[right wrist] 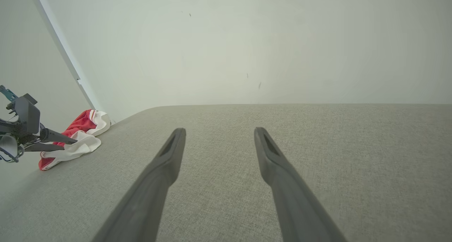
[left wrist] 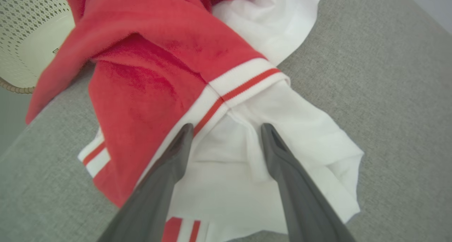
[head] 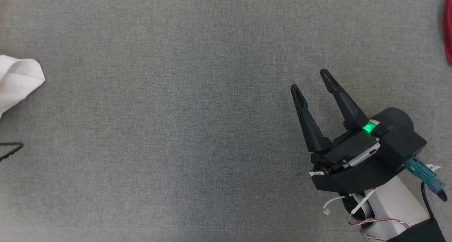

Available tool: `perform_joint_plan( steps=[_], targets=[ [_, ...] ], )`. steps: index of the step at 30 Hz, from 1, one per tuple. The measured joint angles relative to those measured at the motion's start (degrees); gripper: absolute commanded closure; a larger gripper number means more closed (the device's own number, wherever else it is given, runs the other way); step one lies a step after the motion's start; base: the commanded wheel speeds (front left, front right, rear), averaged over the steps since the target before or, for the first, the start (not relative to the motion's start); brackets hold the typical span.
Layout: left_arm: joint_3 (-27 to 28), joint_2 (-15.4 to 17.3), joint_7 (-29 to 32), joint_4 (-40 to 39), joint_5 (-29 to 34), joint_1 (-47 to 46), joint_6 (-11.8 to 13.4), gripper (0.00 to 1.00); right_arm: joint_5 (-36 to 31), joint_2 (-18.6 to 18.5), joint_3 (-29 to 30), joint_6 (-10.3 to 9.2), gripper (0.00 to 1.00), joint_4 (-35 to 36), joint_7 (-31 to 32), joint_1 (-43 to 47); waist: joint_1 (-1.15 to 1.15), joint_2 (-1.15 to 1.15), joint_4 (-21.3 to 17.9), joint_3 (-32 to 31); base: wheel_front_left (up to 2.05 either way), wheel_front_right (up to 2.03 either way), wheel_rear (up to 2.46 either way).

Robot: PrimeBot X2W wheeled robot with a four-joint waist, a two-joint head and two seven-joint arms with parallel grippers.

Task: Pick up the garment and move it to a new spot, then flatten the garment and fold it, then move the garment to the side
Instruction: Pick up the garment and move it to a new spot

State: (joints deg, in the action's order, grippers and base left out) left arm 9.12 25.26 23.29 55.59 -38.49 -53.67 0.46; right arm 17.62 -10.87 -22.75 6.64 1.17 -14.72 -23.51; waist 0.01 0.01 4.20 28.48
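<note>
Grey tabletop (head: pixel 212 129). Red-white garment (left wrist: pixel 159 76) heaped at tabletop's left edge. Our left hand (left wrist: pixel 227 129) wide open astride white fold there, gripping nothing; right hand (head: pixel 310 80) open, empty, over tabletop's right part. We judge risk: thin pinch, garment slides off tabletop.

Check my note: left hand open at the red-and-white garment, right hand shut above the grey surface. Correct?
One slip: the right hand is open, not shut, above the grey surface, as the right wrist view shows. The left hand is open at the garment, as noted.
</note>
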Motion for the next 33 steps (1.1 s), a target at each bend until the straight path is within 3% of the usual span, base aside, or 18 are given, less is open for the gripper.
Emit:
perform_joint_plan(
  steps=[2, 4, 5, 6, 7, 15, 26, 33],
  targets=[
    [-1.0, 0.3, 1.3, 1.7, 0.7, -0.1, 0.0, 0.00, 0.0, 0.1, -0.1, 0.05, 0.00, -0.5, 0.0, -0.5, 0.00, 0.00, 0.0, -0.4, 0.00, 0.00, 0.00],
    [-1.5, 0.8, 2.0, 2.8, 1.0, -0.3, 0.0, 0.54, 0.0, 0.1, -0.1, 0.18, 0.00, -0.7, 0.0, -0.5, -0.01, 0.00, -0.1, -0.8, 0.00, 0.00, 0.00],
    [-1.6, 1.1, 2.5, 3.3, 1.0, -0.5, 0.0, 0.54, 0.0, 0.1, -0.1, 0.18, 0.00, -0.7, 0.0, -0.5, -0.01, 0.00, -0.1, -1.0, 0.00, 0.00, 0.00],
    [-1.7, 1.3, 2.5, 3.5, 1.2, -0.6, 0.1, 0.62, 0.0, 0.1, -0.1, 0.18, 0.00, -0.6, 0.0, -0.5, -0.01, 0.00, -0.1, -1.1, 0.00, 0.00, 0.00],
    [-1.8, 1.4, 2.5, 3.6, 1.4, -0.9, 0.1, 0.98, 0.0, 0.1, 0.0, 0.18, 0.00, -0.6, 0.0, -0.5, -0.01, 0.00, -0.1, -1.2, 0.00, 0.00, 0.00],
    [-2.5, 2.0, 1.3, 5.1, 2.9, -1.9, -0.6, 1.00, 0.1, 0.1, 0.4, 0.25, 0.00, -1.1, 0.0, -0.4, -0.01, 0.00, -0.2, -1.9, 0.00, 0.00, 0.00],
    [-6.4, 1.6, -3.6, 4.3, 4.9, -5.9, -5.9, 1.00, 0.7, 1.0, 1.7, 0.43, 0.00, -3.7, 0.0, -0.4, -0.01, -0.01, -0.1, -5.9, 0.00, 0.00, 0.00],
    [-11.2, -1.7, -7.3, 1.5, 7.4, -6.1, -7.1, 1.00, 1.6, 1.6, 3.3, 0.43, 0.00, -5.4, 0.0, 0.6, -0.01, -0.01, -0.4, -10.4, 0.00, 0.00, 0.00]
  ],
)
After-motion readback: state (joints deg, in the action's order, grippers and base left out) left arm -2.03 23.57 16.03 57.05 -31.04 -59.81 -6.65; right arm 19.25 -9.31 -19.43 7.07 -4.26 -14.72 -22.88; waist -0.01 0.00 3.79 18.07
